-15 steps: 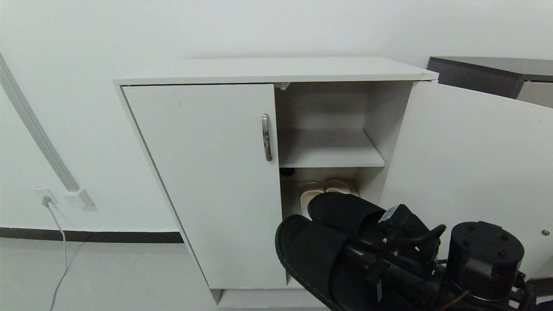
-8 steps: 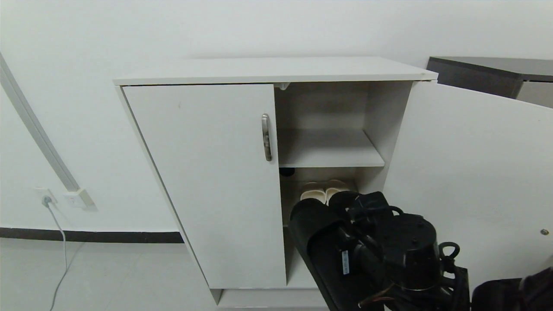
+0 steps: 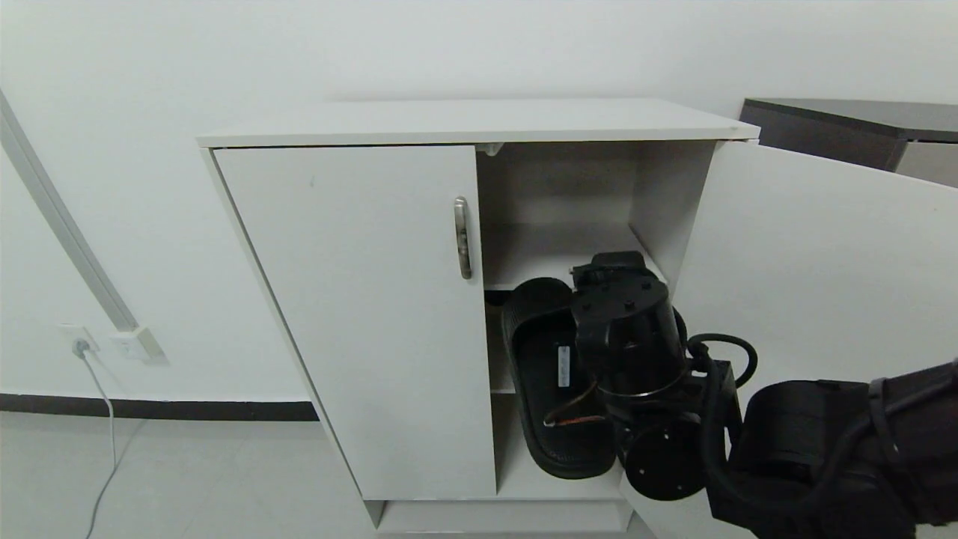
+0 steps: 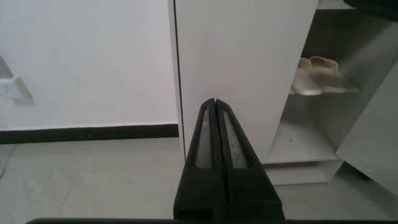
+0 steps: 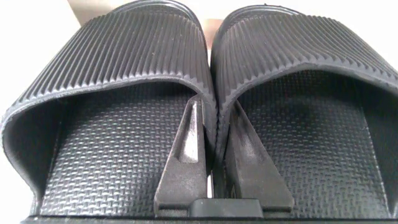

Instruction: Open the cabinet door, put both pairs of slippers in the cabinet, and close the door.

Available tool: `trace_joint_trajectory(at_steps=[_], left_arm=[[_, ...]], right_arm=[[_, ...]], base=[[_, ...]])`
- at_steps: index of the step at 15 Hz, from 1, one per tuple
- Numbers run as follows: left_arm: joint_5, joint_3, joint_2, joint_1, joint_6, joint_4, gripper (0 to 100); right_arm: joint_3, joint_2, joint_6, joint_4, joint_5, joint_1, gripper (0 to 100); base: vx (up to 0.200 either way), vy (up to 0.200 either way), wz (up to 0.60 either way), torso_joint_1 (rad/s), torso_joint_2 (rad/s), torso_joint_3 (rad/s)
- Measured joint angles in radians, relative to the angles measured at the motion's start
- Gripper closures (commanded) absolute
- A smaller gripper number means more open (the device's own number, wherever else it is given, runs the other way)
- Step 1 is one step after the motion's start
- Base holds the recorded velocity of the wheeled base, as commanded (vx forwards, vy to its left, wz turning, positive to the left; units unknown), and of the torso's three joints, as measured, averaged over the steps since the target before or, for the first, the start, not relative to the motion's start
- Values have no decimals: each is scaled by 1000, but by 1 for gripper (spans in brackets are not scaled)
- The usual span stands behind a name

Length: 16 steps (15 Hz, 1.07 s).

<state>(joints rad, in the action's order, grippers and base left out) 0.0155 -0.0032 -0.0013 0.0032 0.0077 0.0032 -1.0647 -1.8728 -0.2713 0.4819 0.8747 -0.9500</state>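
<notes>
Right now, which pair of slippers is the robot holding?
The black pair, its adjoining straps pinched in the right gripper; the beige pair lies loose inside the cabinet.

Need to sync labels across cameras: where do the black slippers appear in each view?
Head view: black slippers stand nearly on end in the open right half of the cabinet.
Left wrist view: cannot tell; a dark edge above the open compartment may be them.
Right wrist view: both straps side by side, right gripper shut on their adjoining sides.
Shared landmark: closed left door, in head and left wrist views.
</notes>
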Motion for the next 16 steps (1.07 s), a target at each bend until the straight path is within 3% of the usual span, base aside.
trace_joint_trajectory(at_steps=[8, 16], left_arm=[[0, 0, 0, 0, 0, 0, 100], [0, 0, 0, -1, 0, 0, 100]], right_arm=[[-79, -38, 36, -1, 0, 52, 100], [-76, -40, 36, -2, -3, 60, 100]], base=[[0, 0, 0, 0, 0, 0], [200, 0, 0, -2, 2, 3]])
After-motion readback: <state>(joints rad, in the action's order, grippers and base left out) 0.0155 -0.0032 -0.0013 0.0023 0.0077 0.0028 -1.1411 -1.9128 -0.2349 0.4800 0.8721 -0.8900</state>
